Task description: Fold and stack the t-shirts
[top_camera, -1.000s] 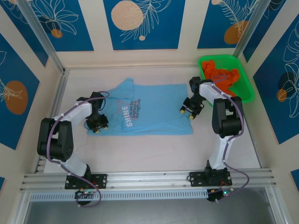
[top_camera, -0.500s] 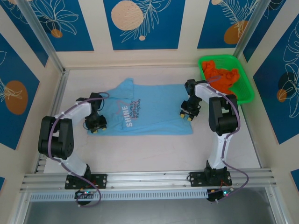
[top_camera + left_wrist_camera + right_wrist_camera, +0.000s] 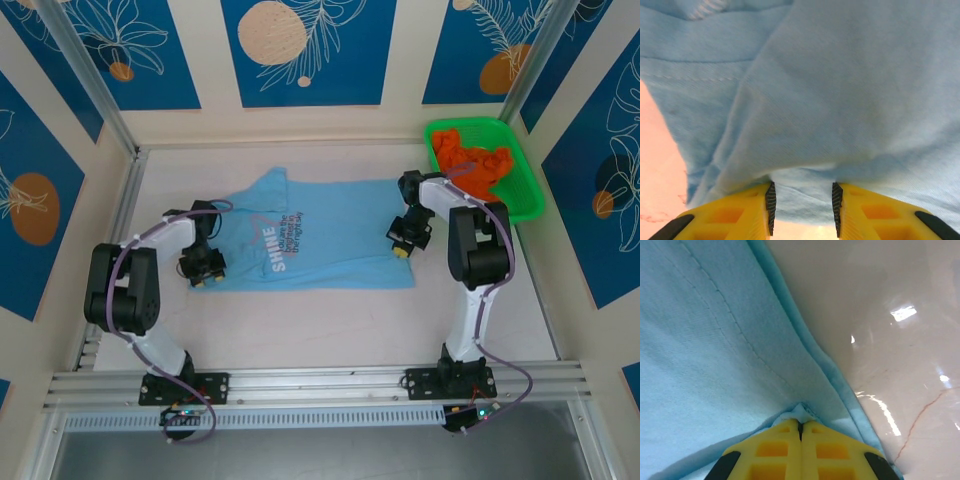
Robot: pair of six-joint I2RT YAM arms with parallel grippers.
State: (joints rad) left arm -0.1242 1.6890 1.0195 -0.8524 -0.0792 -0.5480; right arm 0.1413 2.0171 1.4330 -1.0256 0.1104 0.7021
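The light blue t-shirt with "SHINE" lettering lies spread flat on the table, collar to the left. My left gripper sits at its lower left corner. In the left wrist view the yellow fingers stand apart, with the blue cloth beneath and beyond them and lying loose in the gap. My right gripper is at the shirt's right hem. In the right wrist view it is shut, pinching a small fold of the hem. The orange t-shirt lies crumpled in the basket.
A green mesh basket stands at the back right corner, just beyond the right arm. Bare pale tabletop runs to the right of the hem and along the front of the shirt. Aluminium rails border the table.
My right gripper has closed on the hem, after sliding a little onto the shirt's right edge. The left gripper has crept slightly along the shirt's left side, jaws unchanged.
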